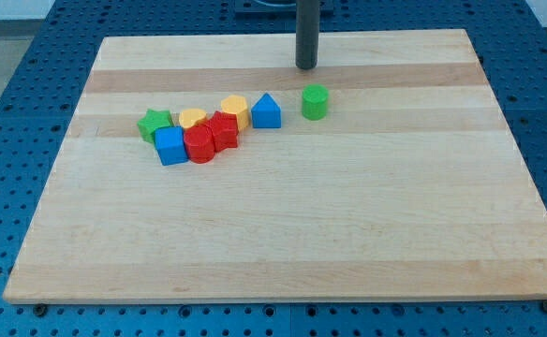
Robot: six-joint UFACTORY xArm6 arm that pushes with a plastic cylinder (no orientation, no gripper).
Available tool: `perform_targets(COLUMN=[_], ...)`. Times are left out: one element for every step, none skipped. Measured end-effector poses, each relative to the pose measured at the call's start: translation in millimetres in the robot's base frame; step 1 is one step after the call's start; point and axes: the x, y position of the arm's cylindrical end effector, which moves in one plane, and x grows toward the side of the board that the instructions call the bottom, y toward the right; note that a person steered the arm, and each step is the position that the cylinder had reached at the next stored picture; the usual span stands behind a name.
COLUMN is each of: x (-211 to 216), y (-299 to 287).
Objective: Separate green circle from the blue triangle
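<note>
Surface: pale wood board, fills most of frame, blue pegboard around it.

Left to right:
- Green star, upper left of centre, far left end of the cluster.
- Blue cube just below-right of the star, touching or nearly.
- Yellow block behind it, shape looks heart-like, not sure.
- Red cylinder touching the blue cube's right side.
- Red block packed against the cylinder, shape unclear.
- Yellow hexagon-ish block behind the red one.
- Blue triangle at the cluster's right end, next to the yellow one.
- Green circle to the triangle's right, standing alone. Visible gap between the two, not touching.
- My tip above the circle in frame, slightly left of its centre, clear of it. Near, no contact with anything.

Claw: none on this rig, just the rod, so no open/closed state to tell.

Handling, my read: circle is a small rigid block, light, probably slides easily on smooth wood. No grasping, push only. Round side means an off-centre push will let it roll off the tip and skid sideways, so contact should go on its left face, on the line through its centre, driving it toward frame right. Tip needs to drop into the gap between triangle and circle first; gap is tight enough that clipping the triangle is the risk. Pair is already apart, so the task looks partly done; more spacing is what's left.
</note>
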Motion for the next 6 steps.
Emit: perform_targets(x=[48.2, 51.8, 51.8, 65.4, 78.0, 58.5], y=[10.0, 10.0, 10.0, 16.0, 17.6, 35.1])
